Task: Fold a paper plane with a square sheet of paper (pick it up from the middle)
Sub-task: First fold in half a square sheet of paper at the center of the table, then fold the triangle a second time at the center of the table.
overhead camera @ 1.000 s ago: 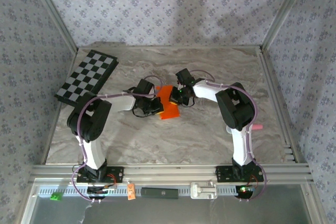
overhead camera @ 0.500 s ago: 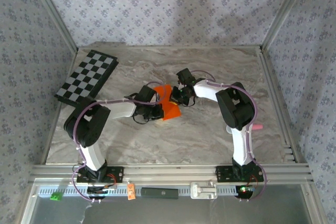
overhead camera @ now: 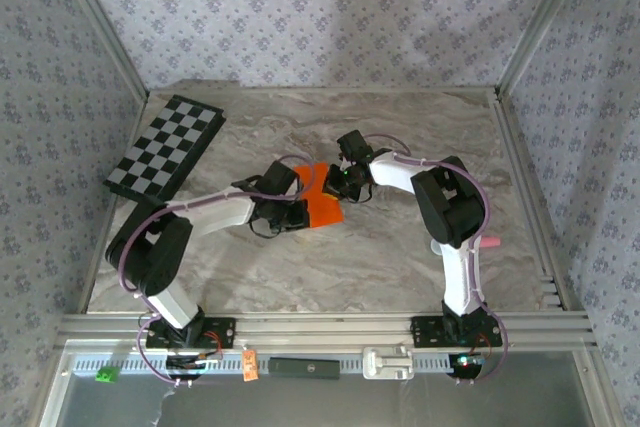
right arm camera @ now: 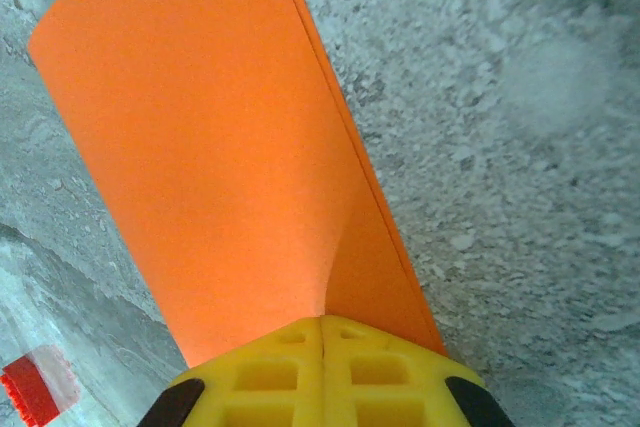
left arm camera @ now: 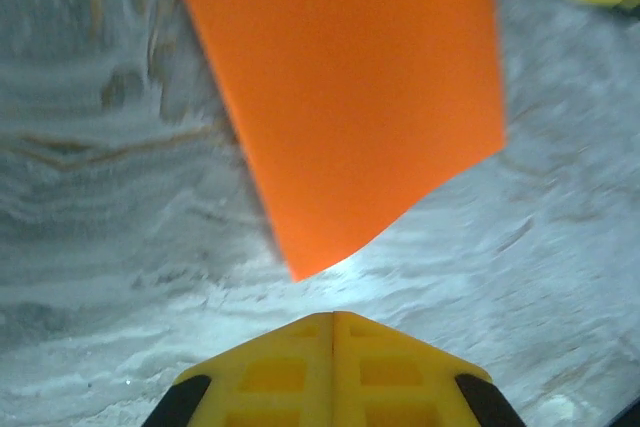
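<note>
- Top external view puts the square sheet of paper (overhead camera: pixel 322 207) at the middle of the marble table (overhead camera: pixel 400 267), well apart from the checkerboard (overhead camera: pixel 165 145) out at its 10 o'clock. One arm closes in at its 9 o'clock, the other at its 1 o'clock.
- Right wrist view: the right gripper (right arm camera: pixel 322 327) is clamped tight on the near edge, and the orange paper puckers right where it enters the yellow tips. A doubled edge down the 3 o'clock side says the sheet is folded over.
- A tiny red block (right arm camera: pixel 28 392) sits at 8 o'clock in that view, apart from the paper.
- Left wrist view: the left gripper (left arm camera: pixel 333 322) has its tips pressed together on nothing. The paper's corner hangs just beyond them at 11 o'clock, not touching.
- Handling call: this is featherweight, floppy stuff that bends under its own weight and slides easily on the smooth stone. A hard pinch looks likely to leave a stray crease or tear.
- Best hold, by my reading: a flat edge or the fold line, not a loose corner. One gripper should pin the sheet while the other works it.
</note>
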Tool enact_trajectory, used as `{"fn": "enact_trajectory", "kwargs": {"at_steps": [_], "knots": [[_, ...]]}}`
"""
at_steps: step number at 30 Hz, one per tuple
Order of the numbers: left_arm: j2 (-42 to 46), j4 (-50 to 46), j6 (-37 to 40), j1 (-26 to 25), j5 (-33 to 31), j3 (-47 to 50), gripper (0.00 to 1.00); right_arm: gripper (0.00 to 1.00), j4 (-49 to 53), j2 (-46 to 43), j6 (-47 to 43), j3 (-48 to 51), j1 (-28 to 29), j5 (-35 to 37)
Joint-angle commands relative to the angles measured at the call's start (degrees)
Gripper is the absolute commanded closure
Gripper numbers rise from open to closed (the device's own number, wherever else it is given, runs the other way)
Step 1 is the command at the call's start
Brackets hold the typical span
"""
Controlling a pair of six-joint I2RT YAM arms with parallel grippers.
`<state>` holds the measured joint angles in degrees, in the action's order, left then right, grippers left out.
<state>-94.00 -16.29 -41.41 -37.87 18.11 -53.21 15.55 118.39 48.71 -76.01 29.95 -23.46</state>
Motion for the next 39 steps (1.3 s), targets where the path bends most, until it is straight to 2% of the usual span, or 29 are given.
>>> {"fn": "enact_trajectory", "kwargs": {"at_steps": [1,7,15,21,24,29,33,35,39], "knots": [[0.7,2.5,-1.7,2.3,-1.2,-1.9,0.99,1.00,5.7,4.5,1.3,2.7,-1.2,6.8],[-6.5,7.6,-4.2,3.7,3.8,-4.6,1.00,1.00,4.5,4.0,2.6,2.7,-1.2,6.1],[-12.4,5.1,-3.7,5.7,2.9,-7.8,1.00,0.98,4.4,1.5,1.6,2.9,-0.5,6.6],[-14.8,-0.8,0.9,5.6,1.7,-8.8,1.00,0.86,1.2,-4.7,-0.5,3.3,0.2,5.9],[-13.9,-1.9,3.0,5.6,3.6,-10.5,0.98,0.79,-0.1,-8.3,-1.4,4.3,-0.2,6.9],[-10.2,-0.1,1.5,5.9,7.0,-14.1,0.85,0.66,0.2,-13.4,-3.8,7.2,-1.5,10.8],[-10.4,1.0,0.0,7.0,6.1,-16.3,0.78,0.59,-0.1,-17.2,-5.1,12.2,-2.8,12.4],[-12.1,1.0,-0.2,7.8,5.8,-17.4,0.78,0.57,-0.3,-18.1,-5.5,13.3,-3.1,12.4],[-16.0,0.7,-0.6,8.5,5.5,-19.8,0.85,0.56,-0.7,-18.3,-5.8,14.4,-3.2,11.3]]}}
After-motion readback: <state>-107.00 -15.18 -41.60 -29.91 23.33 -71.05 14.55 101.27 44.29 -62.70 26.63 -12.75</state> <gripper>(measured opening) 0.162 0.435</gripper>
